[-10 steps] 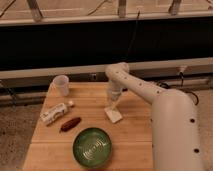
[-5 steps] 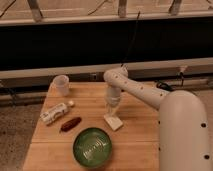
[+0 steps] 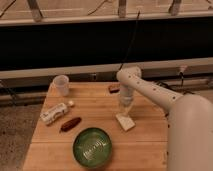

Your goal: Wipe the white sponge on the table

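Observation:
The white sponge (image 3: 125, 122) lies flat on the light wooden table (image 3: 145, 145), right of the middle. My gripper (image 3: 125, 109) points straight down from the white arm (image 3: 150, 92) and its tip meets the sponge's far end. The arm reaches in from the right side, with its large white body at the table's right edge.
A green bowl (image 3: 93, 147) stands near the front, left of the sponge. A brown oblong item (image 3: 70, 124) and a white labelled bottle (image 3: 54, 113) lie at the left. A clear cup (image 3: 61, 85) stands at the back left. A dark brown block (image 3: 114, 88) lies at the back behind the arm.
The sponge has slid toward the table's front and then to the right, with the gripper staying over it. The arm has shifted right.

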Robot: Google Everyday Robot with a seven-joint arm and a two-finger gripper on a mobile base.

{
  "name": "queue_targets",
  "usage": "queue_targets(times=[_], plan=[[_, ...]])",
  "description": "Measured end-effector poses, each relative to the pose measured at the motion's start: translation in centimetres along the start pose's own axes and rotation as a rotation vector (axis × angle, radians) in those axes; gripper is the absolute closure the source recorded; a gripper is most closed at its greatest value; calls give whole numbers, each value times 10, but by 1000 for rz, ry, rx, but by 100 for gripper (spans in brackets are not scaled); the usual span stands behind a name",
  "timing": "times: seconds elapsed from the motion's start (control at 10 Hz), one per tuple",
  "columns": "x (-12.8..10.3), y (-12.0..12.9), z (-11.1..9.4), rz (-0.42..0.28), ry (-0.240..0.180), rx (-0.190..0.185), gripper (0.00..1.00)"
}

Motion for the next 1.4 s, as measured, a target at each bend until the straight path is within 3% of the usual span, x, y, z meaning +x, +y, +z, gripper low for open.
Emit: queue_targets(times=[0.2,0.4,0.7,1.4], plan=[[23,5,-6,55,7,9,100],[45,-7,-17,111,17,27,100],[52,-26,-19,127,14,36,100],[2,-75,-9,23,-30,44,100]])
